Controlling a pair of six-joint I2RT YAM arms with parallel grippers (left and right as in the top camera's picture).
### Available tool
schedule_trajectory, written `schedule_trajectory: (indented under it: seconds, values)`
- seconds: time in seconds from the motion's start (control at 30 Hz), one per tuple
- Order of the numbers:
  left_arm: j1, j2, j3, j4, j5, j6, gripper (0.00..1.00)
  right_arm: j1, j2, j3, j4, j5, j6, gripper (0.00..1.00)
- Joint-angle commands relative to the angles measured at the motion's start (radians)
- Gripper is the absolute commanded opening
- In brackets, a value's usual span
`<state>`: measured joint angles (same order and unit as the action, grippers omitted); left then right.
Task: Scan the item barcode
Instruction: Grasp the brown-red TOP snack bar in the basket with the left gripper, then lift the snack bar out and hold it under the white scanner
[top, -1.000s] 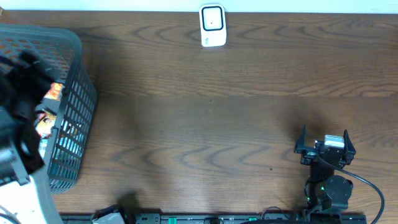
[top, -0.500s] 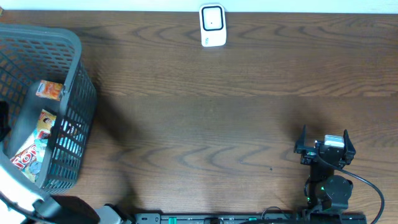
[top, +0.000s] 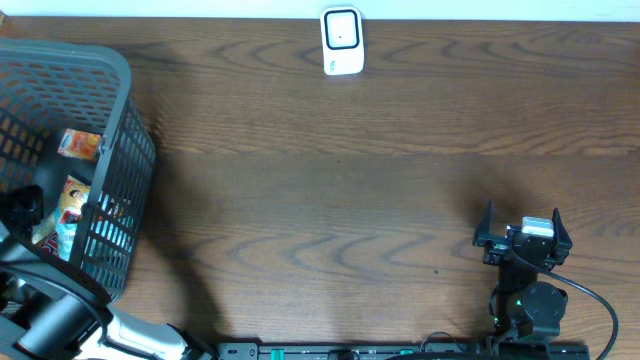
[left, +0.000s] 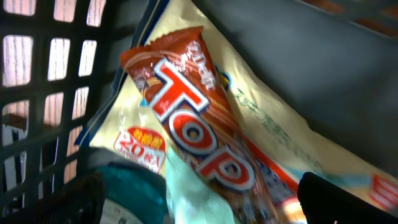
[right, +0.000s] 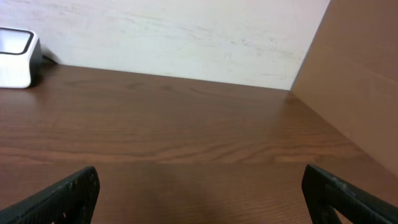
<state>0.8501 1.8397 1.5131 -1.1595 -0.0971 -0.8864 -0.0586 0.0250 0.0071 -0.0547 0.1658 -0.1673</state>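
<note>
Overhead: basket (top: 122, 200) holds snack packets (top: 78, 145).

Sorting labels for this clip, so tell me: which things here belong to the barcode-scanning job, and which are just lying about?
In the job:
TOP snack bar
basket holding it
left gripper, open, facing the bar
white scanner at the table's far edge

Lying about:
right gripper, open, idle
orange packet in the basket
brown board on the right
</note>
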Motion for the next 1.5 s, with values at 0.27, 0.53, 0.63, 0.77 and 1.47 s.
schedule_trajectory:
  seconds: [0.27,0.53,0.63,0.77,1.47]
  values:
    - [0.002,0.006,-0.205,0.193,-0.087,-0.010,0.96,-0.003,0.000,-0.002,-0.002,0.008,-0.010,0.99]
    - [0.002,0.000,-0.290,0.287,-0.087,-0.009,0.08,-0.003,0.000,-0.002,-0.002,0.008,-0.010,0.99]
    - [0.002,-0.036,-0.261,0.283,-0.083,0.008,0.08,-0.003,0.000,-0.002,-0.002,0.008,-0.010,0.99]
    - [0.002,-0.132,-0.208,0.283,-0.072,0.068,0.08,-0.003,0.000,-0.002,-0.002,0.008,-0.010,0.99]
    - [-0.179,-0.835,-0.112,0.575,0.838,0.094,0.08,-0.003,0.000,-0.002,-0.002,0.008,-0.010,0.99]
